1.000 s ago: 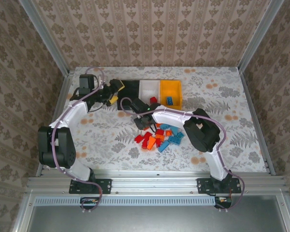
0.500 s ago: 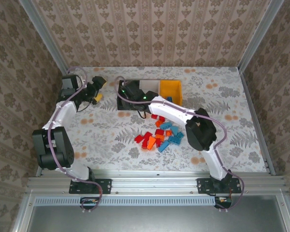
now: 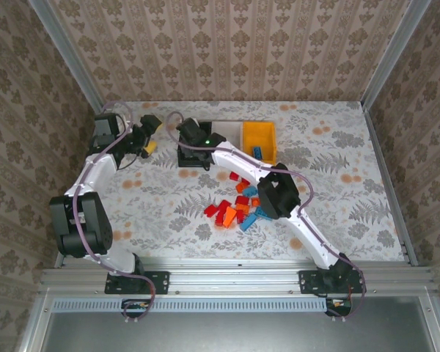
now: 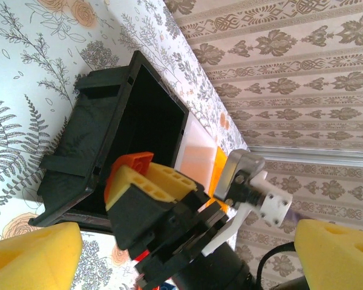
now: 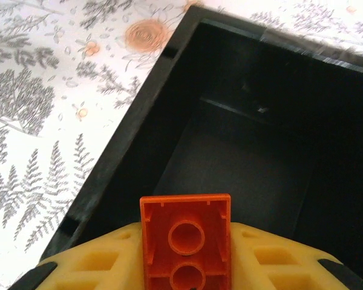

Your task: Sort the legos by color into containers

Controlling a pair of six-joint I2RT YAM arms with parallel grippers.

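- My right gripper (image 5: 186,258) was pinching an orange brick (image 5: 185,228) between its yellow foam pads (image 5: 97,266); the brick sat upright in the grip with its hollow underside facing the wrist camera
- I saw the pads pressed against both sides of the brick, so the jaws stood only as far apart as the brick is wide
- That brick hung above the near end of the black bin (image 5: 124,166), just inside its rim and clear of the floor; the part of the bin's floor I could see was bare
- From above, my right arm reached across the table (image 3: 337,191) to the black bin, the leftmost of the three in the row
- The white bin (image 4: 196,158) stood touching the black one, and the yellow bin (image 3: 258,133) came next, with a blue brick (image 3: 257,151) lying in it
- My left gripper (image 3: 149,134) hovered just left of the black bin, its pads spread wide with nothing between them and touching nothing
- The rest of the bricks (image 3: 238,207), red, orange and blue, lay in a loose pile on the table, nearer to me than the bins and partly under my right arm
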